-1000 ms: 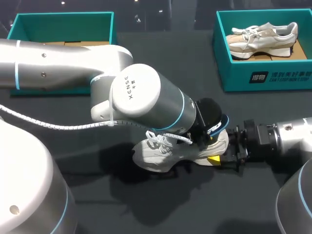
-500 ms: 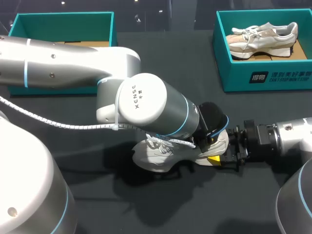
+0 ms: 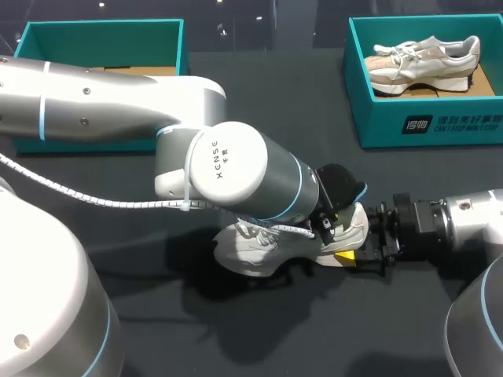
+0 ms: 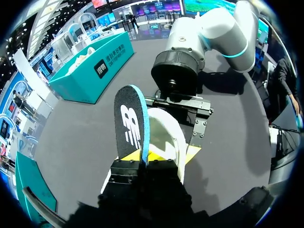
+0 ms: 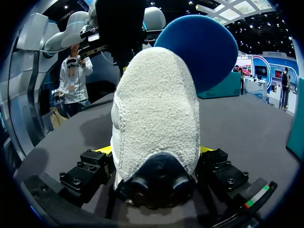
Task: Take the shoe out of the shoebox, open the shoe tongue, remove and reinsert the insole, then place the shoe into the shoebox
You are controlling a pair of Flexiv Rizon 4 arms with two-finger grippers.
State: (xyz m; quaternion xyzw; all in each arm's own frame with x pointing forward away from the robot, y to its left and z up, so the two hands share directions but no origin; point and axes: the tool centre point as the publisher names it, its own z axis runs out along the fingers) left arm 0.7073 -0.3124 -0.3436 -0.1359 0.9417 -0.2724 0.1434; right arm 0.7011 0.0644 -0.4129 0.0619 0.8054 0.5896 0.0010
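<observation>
Table (image 3: 259, 94): flat, dark grey-black matte top, spans the whole head view. Three things sit directly on it.

1. left shoebox (image 3: 102, 43): teal, open top, at the far left. Near side is hidden, so can't see how it sits along that edge.
2. right shoebox (image 3: 440, 126): teal, open top, at the far right, front wall with black print faces the near side.

Boxes are well apart, bare table between them.

3. shoe (image 3: 244, 255): white, in the near middle, sole down, toe to the left, heel to the right. Well apart from both boxes. Dark shadow on the table just beside it.
</observation>
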